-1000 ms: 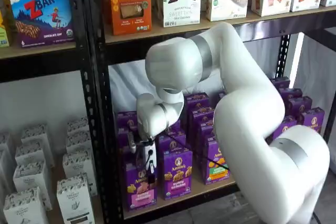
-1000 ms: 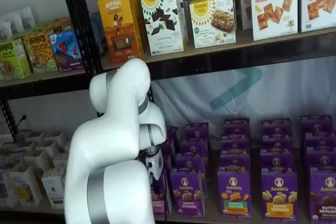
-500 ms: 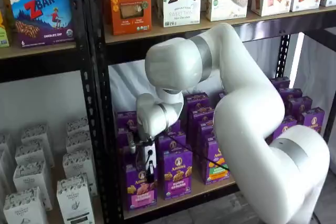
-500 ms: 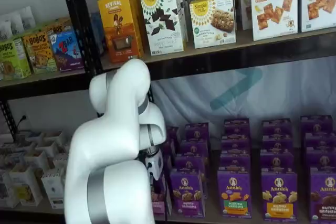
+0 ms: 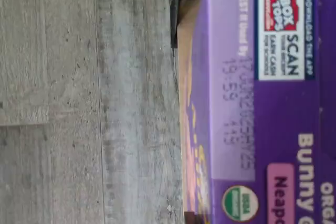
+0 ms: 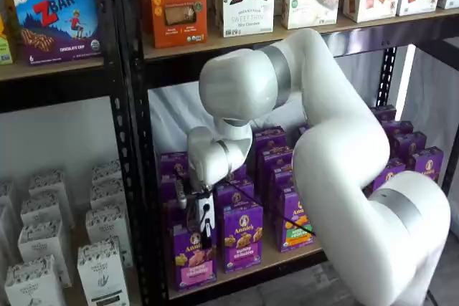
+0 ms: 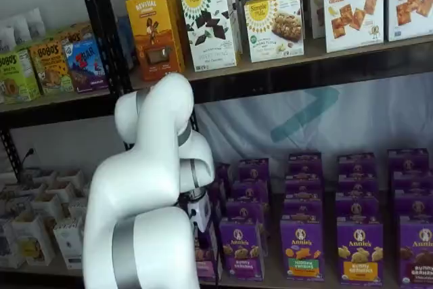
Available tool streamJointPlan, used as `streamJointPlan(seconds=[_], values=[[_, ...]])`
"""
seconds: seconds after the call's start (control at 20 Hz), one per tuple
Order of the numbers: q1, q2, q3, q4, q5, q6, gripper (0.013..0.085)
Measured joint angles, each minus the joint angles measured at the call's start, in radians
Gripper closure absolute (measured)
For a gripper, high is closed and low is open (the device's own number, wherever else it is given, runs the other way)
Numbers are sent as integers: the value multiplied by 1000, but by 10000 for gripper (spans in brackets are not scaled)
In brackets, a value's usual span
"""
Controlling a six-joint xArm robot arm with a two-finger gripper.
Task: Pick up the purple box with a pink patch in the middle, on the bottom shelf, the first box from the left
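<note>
Where my black-fingered gripper point(image 6: 201, 228) meets the purple cardboard Annie's box point(image 6: 192, 257), grip unclear; top flap point(image 5: 273, 103) reads "BOX TOPS", "SCAN", "Bunny".

bottom shelf point(image 6: 287, 254): light wood board in a black perforated metal frame | on it: rows of upright purple cardboard snack boxes point(image 7: 301, 247), front to back | leftmost front one: purple box point(image 6: 192, 257) with pink patch

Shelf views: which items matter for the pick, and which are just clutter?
Job:
purple box, front of its row
bottom shelf
gripper, at the box top, grip unclear

Just there:
neighbouring purple boxes
orange box on the higher board
white cartons
</note>
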Motion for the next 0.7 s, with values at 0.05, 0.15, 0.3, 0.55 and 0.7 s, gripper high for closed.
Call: streamJointPlan(seconds=[0.05, 0.15, 0.3, 0.55, 0.7], values=[[0, -4, 5, 1, -2, -1, 610], [-1, -9, 12, 10, -2, -9, 650], [1, -18, 22, 13, -1, -10, 690], [12, -50, 64, -7, -5, 19, 690], [20, -81, 111, -25, -15, 42, 690]])
